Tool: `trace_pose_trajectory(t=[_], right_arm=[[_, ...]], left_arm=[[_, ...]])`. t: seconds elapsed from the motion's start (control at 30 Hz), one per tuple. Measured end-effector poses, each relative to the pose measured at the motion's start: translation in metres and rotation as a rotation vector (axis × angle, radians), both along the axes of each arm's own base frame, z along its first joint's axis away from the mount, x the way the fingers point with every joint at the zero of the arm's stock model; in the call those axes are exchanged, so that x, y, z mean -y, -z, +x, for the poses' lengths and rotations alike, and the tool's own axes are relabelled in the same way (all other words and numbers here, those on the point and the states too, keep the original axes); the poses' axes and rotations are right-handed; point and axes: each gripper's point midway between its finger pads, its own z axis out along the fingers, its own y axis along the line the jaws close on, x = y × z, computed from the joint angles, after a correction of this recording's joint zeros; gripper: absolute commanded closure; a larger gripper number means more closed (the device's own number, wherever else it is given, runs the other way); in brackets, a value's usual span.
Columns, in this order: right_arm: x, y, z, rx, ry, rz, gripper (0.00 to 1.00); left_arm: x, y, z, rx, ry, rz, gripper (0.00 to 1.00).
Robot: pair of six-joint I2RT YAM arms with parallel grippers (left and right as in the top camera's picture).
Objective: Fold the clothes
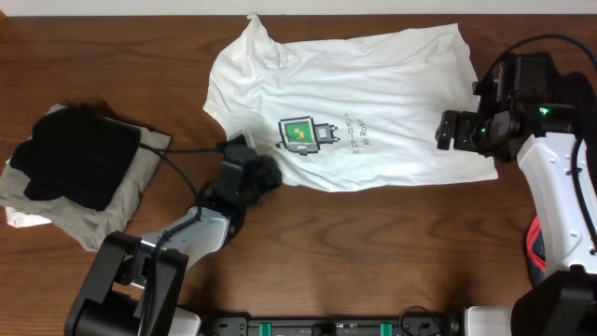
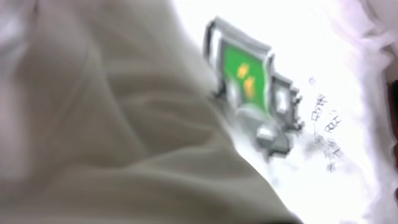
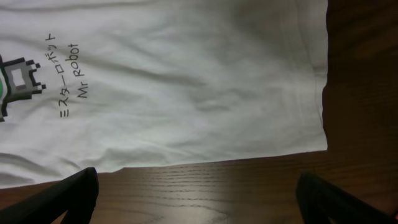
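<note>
If cloth clings to the left gripper [image 1: 250,175], a lift could drag the white T-shirt [image 1: 373,84] askew. Fabric fills that wrist's camera, so I cannot tell whether its jaws are parted or clamped. The shirt's edge lies right against it. The right gripper [image 3: 199,193] hangs spread wide and empty over the table [image 3: 360,124], with the hem corner just ahead. Well away beyond the left gripper, a black garment [image 1: 79,154] rests on a beige one [image 1: 65,210].

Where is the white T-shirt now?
Overhead view: the white T-shirt lies spread across the upper middle of the table, the left gripper at its lower-left edge, the right gripper by its right hem.
</note>
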Motion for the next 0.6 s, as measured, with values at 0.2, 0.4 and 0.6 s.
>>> trace_pose_trajectory(t=[0.2, 0.4, 0.6], right_arm=[[0.000, 0.000, 0.000, 0.002, 0.000, 0.000, 0.01], [0.000, 0.000, 0.001, 0.004, 0.000, 0.000, 0.01], [0.000, 0.000, 0.001, 0.004, 0.000, 0.000, 0.01]], left_arm=[[-0.012, 0.010, -0.004, -0.035, -0.028, 0.071, 0.68], [-0.024, 0.023, -0.013, -0.085, -0.035, 0.146, 0.68], [-0.026, 0.023, -0.012, -0.075, -0.032, 0.171, 0.68]])
